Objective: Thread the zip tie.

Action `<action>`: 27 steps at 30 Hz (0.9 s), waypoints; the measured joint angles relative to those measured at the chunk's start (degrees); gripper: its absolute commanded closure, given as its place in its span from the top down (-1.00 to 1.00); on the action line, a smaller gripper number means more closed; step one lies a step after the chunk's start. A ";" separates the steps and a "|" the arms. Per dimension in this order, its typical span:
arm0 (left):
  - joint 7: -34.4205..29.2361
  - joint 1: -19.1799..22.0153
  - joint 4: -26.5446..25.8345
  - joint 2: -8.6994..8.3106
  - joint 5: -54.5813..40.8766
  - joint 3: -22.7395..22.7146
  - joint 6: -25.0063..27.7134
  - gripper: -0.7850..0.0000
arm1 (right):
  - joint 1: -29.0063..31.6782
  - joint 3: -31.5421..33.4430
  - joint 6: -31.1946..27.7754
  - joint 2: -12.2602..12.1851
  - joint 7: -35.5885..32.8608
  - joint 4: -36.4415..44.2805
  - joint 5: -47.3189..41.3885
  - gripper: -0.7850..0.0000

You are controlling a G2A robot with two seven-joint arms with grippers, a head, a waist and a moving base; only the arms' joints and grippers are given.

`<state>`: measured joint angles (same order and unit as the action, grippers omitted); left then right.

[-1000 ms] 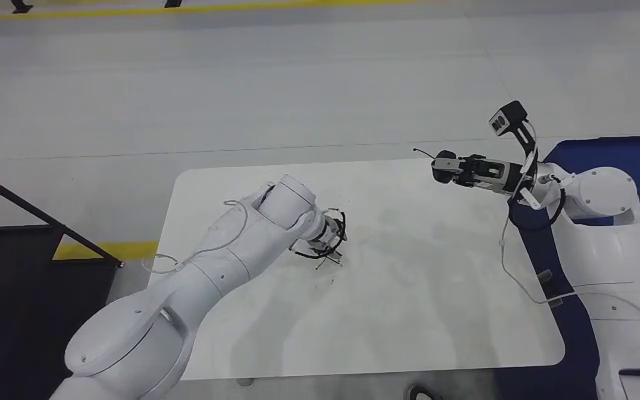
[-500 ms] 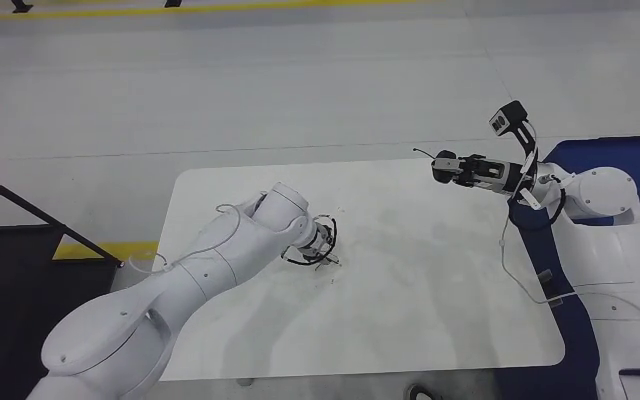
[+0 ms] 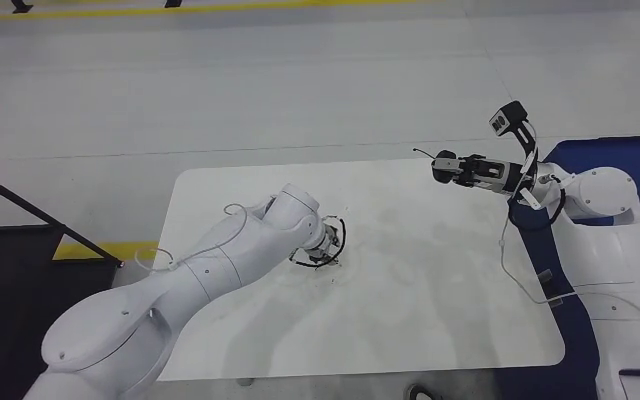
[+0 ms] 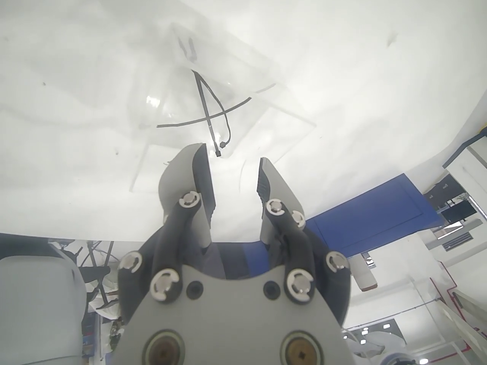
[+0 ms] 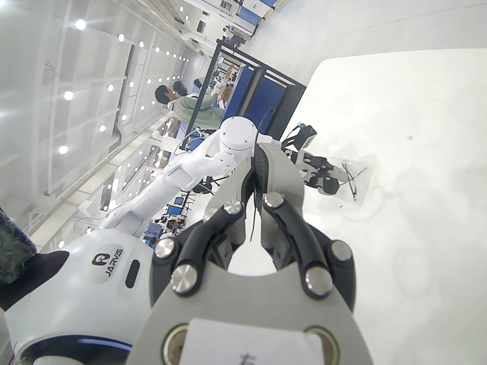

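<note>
Black thin zip tie [image 5: 252, 222] sits clamped in right gripper [image 5: 260, 150] — apparently unthreaded; left gripper [image 4: 232, 153] hangs, fingers [image 4: 201, 176] apart, over clear plastic bag [image 4: 247, 77]

Black zip ties [image 4: 208, 116], clear plastic bag [image 4: 251, 66], white table [image 3: 450, 300], grey-and-black left end effector [image 4: 232, 157].

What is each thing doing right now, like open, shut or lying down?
left hand: open, close over the clear bag.
right hand: shut on a zip tie.
clear bag: lying on the table.
loose zip ties: lying crossed inside the clear bag, not gripped.
</note>
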<state>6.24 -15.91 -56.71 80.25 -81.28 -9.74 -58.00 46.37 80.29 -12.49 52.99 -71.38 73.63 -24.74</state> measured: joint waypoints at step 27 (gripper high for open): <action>-2.03 -1.10 12.61 8.15 6.26 0.00 0.00 -0.58 | 0.00 0.00 0.00 0.00 0.00 0.00 0.00 -1.00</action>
<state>4.21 -17.01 -44.10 88.39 -75.02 -9.74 -58.00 46.37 80.29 -12.49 52.99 -71.38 73.63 -24.74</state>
